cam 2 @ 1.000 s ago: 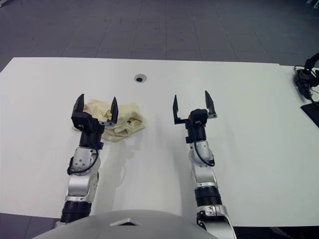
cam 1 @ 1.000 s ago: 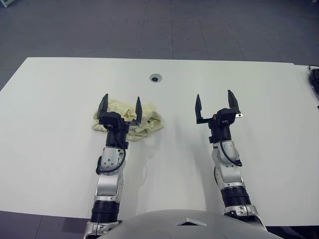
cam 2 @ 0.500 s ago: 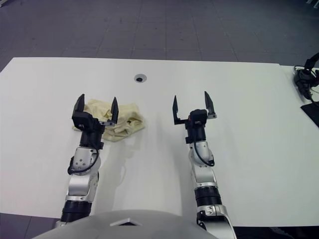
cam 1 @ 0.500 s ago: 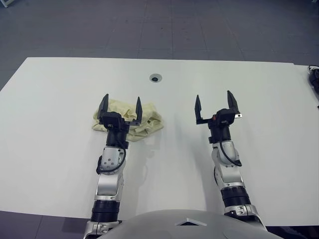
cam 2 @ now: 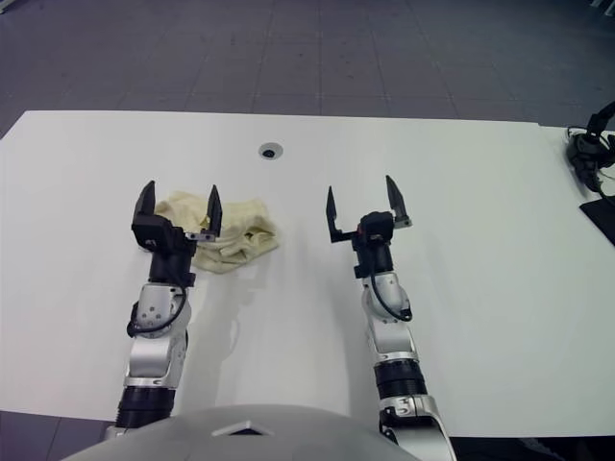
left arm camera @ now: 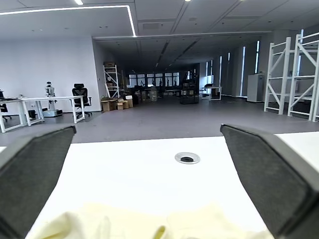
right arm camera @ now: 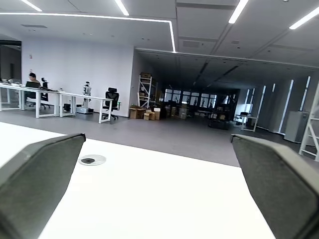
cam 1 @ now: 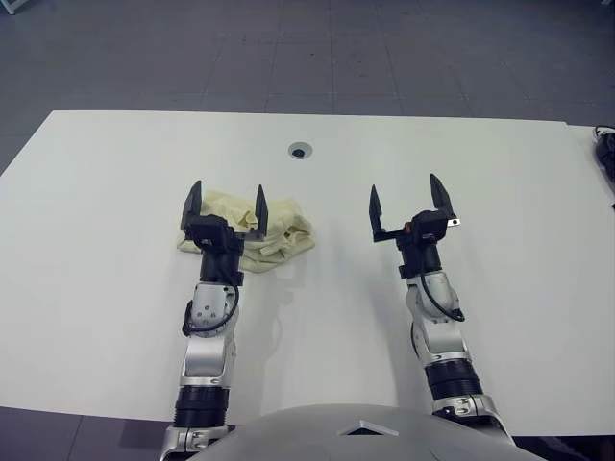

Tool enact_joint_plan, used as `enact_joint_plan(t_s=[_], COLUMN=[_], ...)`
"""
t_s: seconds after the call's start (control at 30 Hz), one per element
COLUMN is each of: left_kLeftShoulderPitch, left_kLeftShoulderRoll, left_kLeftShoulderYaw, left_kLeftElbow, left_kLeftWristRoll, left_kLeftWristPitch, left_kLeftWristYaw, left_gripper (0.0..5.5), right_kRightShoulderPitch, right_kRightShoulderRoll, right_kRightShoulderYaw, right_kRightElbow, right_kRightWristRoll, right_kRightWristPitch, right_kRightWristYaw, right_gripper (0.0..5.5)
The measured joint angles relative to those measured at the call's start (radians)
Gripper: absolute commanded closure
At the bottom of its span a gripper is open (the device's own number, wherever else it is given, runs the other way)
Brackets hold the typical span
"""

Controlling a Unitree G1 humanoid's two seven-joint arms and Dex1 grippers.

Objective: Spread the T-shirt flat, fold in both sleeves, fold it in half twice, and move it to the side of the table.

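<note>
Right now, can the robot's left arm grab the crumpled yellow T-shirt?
Probably yes. The left gripper is open and sits right at the T-shirt, with nothing lying between them on the table.

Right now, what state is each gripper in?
Left gripper: open, holding nothing, above the crumpled T-shirt.
Right gripper: open, empty.

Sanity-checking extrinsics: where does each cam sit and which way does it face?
Left eye, right eye: head, looking forward and down at the table; both arms show, left claw by the crumpled T-shirt, right claw over the table.
Left wrist: facing forward across the T-shirt into the room; own fingers frame it.
Right wrist: same heading over the table; own fingers frame it.
Shared: all see the cable hole.
</note>
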Motion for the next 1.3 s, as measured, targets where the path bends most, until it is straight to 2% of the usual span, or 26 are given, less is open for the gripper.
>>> enact_joint_plan(t_s=[0.7, 0.87, 1.07, 1.3], left_kLeftShoulderPitch=[-0.002, -0.048, -0.075, -0.123], left_kLeftShoulderRoll=[-0.002, 0.000, -0.005, -0.001], left_kLeftShoulderYaw=[-0.007, 0.124, 0.135, 0.199], left_kLeftElbow=[0.000, 0.029, 0.057, 0.093], left_kLeftWristRoll=[0.019, 0.059, 0.072, 0.079], left_kLeftWristPitch=[-0.011, -0.003, -0.007, -0.007], left_kLeftWristYaw=[0.009, 0.160, 0.189, 0.260], left_gripper=[0.11, 0.11, 0.11, 0.11], right_kRightShoulderPitch=[0.000, 0.001, 0.001, -0.207], right_kRightShoulderRoll=[-0.002, -0.027, -0.094, -0.196], right_kRightShoulderYaw=[-0.009, 0.075, 0.201, 0.325], right_kRightElbow=[0.000, 0.012, -0.034, 0.010], right_kRightWristRoll=[0.007, -0.001, 0.010, -0.007], right_kRightWristPitch=[0.003, -0.015, 0.000, 0.018], right_kRightWristYaw=[0.005, 0.112, 0.306, 0.582], right_gripper=[0.10, 0.10, 0.10, 0.10])
